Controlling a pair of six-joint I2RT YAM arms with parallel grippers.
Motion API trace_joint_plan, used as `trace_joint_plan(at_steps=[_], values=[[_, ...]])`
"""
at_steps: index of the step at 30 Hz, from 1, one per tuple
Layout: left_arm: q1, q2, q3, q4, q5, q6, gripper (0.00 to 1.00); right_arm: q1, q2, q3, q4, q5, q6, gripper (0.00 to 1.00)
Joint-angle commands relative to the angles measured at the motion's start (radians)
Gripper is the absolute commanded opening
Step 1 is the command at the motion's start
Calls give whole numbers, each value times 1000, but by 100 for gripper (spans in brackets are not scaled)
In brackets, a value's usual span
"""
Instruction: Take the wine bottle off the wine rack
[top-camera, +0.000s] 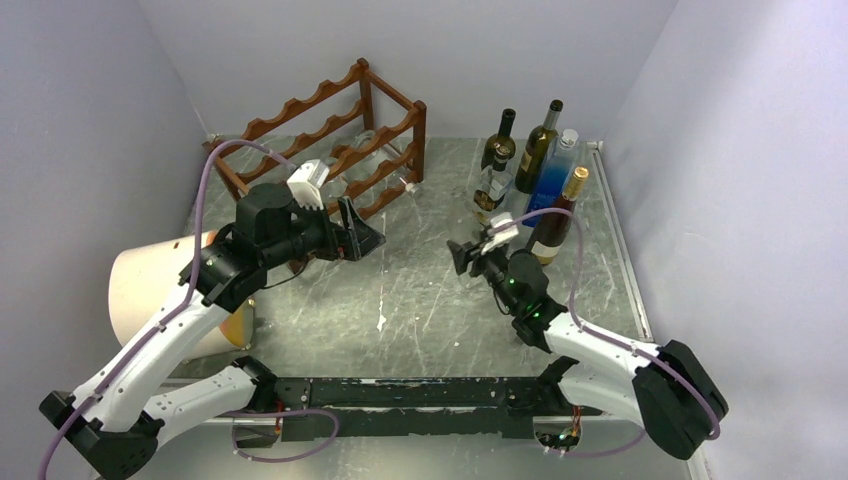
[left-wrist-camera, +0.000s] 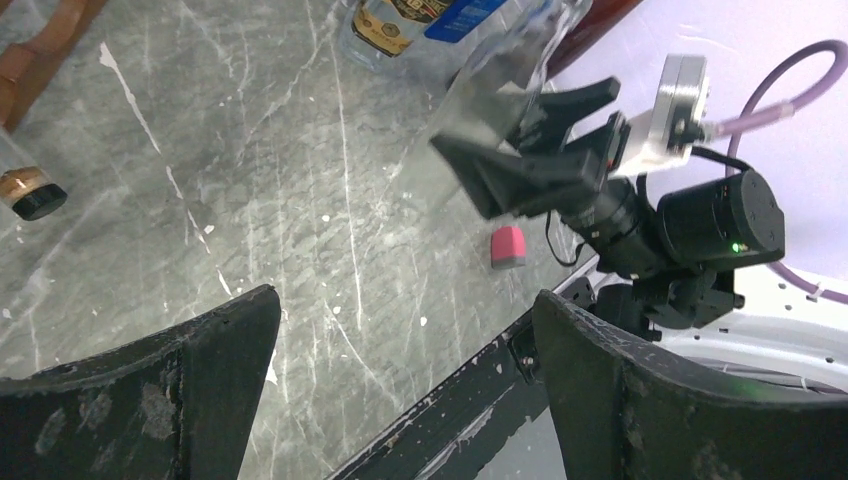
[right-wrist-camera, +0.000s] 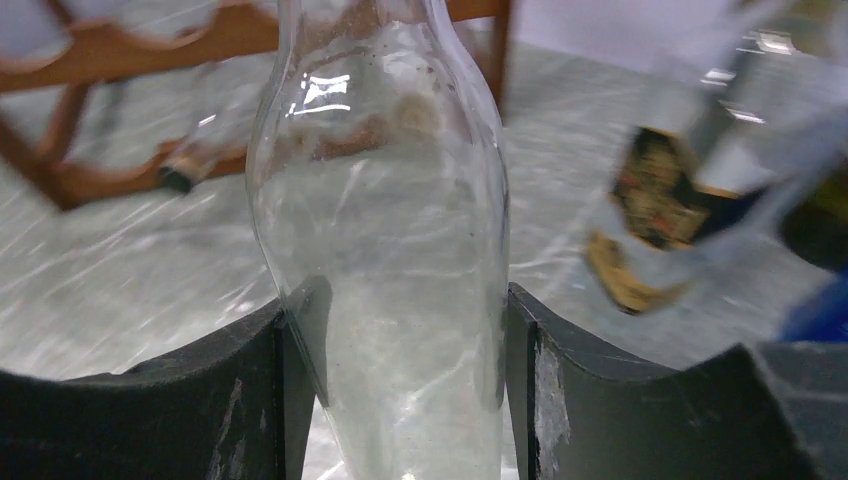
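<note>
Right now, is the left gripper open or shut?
Open. The left gripper shows its two fingers wide apart, holding nothing.

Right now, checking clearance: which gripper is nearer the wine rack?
Left. The left gripper hangs open just in front of the wine rack; the right gripper is farther off beside the standing bottles, shut on a clear glass bottle.

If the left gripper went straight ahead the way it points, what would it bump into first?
The left gripper would probably meet the clear bottle held in the right gripper; depth is hard to judge.
</note>
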Motion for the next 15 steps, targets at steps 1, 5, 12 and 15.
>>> trace_joint_plan(at_steps=[1,5,12,15], values=[[1,12,-6,54,68,18,100,-88,-8,-28,217,221,81,0],[1,21,-6,63,68,24,100,-128,66,-92,452,270,29,0],[2,42,32,35,27,59,100,-158,360,-213,1069,293,-44,0],[1,42,35,28,7,68,100,-162,457,-200,1153,293,-69,0]])
